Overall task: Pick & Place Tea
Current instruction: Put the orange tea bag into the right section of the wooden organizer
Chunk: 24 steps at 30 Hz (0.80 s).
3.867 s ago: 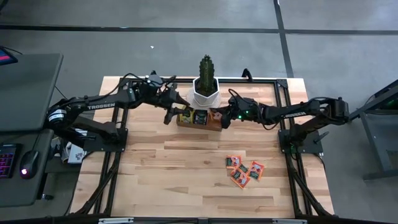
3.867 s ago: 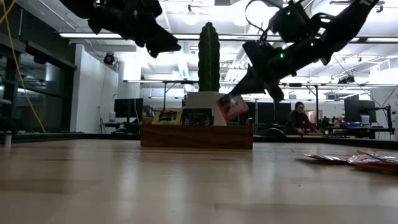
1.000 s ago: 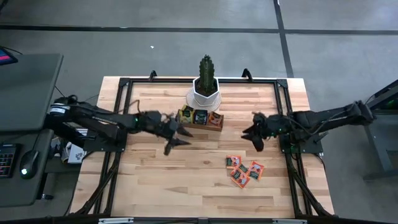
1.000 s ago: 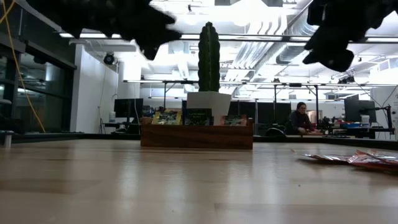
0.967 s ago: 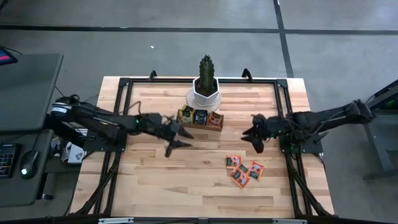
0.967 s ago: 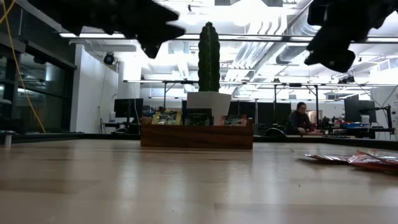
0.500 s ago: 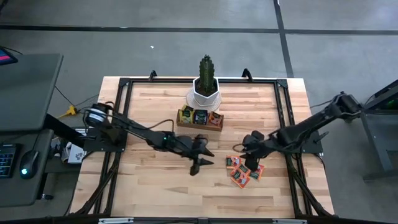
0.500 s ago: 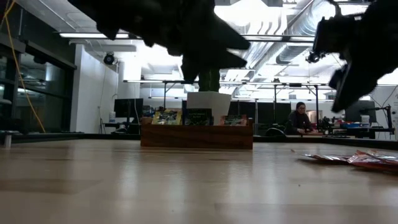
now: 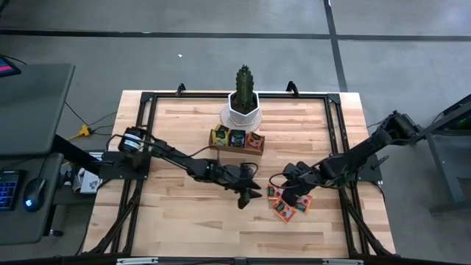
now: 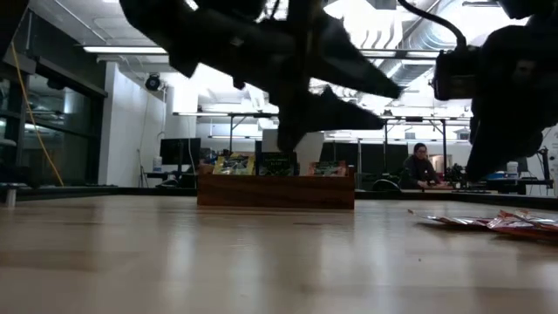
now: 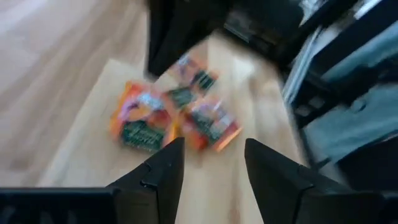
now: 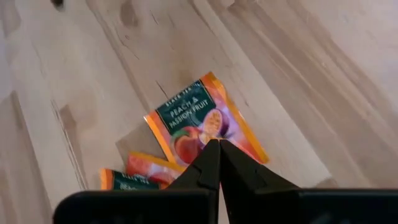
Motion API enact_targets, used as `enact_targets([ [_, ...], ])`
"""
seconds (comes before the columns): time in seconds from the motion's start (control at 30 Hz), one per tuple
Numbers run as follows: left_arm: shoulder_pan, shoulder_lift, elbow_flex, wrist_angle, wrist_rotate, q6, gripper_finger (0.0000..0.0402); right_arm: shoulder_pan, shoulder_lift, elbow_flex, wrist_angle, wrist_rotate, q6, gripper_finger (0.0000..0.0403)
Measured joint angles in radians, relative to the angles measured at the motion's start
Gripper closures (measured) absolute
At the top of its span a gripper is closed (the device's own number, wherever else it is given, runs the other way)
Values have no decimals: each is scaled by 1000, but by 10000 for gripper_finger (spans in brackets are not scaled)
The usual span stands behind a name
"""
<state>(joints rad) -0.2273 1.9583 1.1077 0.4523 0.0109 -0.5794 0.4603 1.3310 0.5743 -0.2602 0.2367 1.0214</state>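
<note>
Tea sachets (image 9: 288,201) are now reached by both arms; right gripper (image 12: 218,163) is closed empty above them, left gripper (image 11: 211,163) stands open.

Workshop room around a pale wooden counter (image 9: 184,213)

A grey floor (image 9: 221,59) crossed by dark seams surrounds it, with a dark desk (image 9: 29,103) at one side. Beyond, bright ceiling lights (image 10: 218,83), glass partitions, and what seems a seated person (image 10: 422,166) among workbenches.
</note>
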Motion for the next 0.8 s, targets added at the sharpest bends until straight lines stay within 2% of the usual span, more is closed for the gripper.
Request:
enact_targets([
  [0.4, 33, 99, 108, -76, 159, -109, 236, 14, 120, 0, 68, -56, 28, 402],
  [0.6, 31, 142, 113, -143, 156, -215, 236, 18, 159, 3, 82, -61, 40, 402],
  [0.8, 33, 156, 116, -188, 134, -291, 236, 11, 204, 3, 191, -62, 27, 403],
])
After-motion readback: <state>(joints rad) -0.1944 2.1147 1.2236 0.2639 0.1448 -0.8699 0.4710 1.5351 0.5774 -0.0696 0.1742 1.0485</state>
